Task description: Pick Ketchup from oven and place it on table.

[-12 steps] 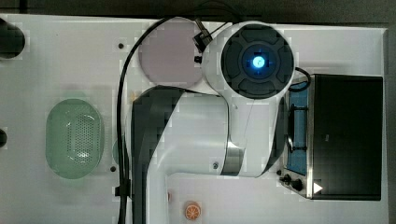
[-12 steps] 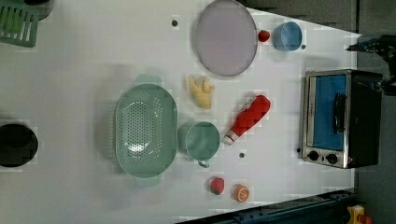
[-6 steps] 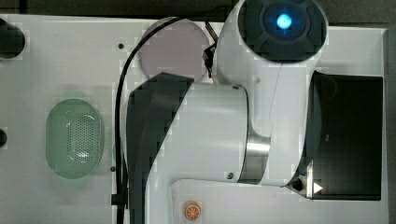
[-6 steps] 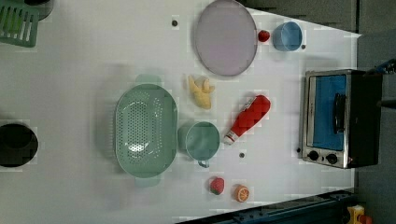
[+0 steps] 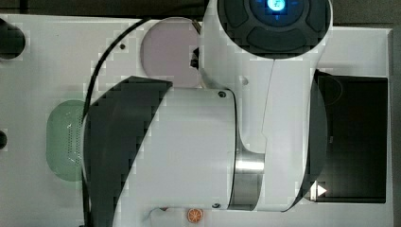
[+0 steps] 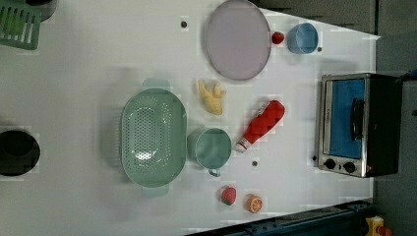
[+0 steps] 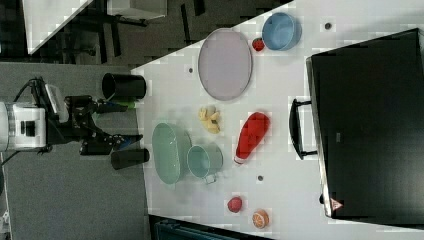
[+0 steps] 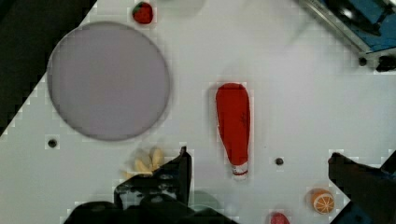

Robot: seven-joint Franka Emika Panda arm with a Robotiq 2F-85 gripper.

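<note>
The Ketchup (image 6: 259,125) lies on its side on the white table (image 6: 74,59), cap pointing toward the green cup (image 6: 212,147), a short way in front of the oven (image 6: 359,125). The right view shows the red bottle (image 7: 251,136) beside the oven (image 7: 370,125) and its bar handle. The oven's glass door is closed. My gripper (image 7: 122,123) is open with nothing in it, far from the tabletop. In the wrist view the bottle (image 8: 233,126) lies between and beyond my spread fingers (image 8: 177,172). My arm covers the table's middle in the top view, beside the oven (image 5: 352,137).
A purple plate (image 6: 237,39), a blue bowl (image 6: 302,38) and a strawberry (image 6: 278,37) sit at one end. A green colander (image 6: 153,137), banana pieces (image 6: 211,96), another strawberry (image 6: 227,195) and an orange slice (image 6: 254,203) surround the bottle. A black cup (image 6: 17,152) stands apart.
In the top view my arm has grown larger and shifted up the picture. The dark shape at the left view's right edge has gone. The Ketchup has not moved.
</note>
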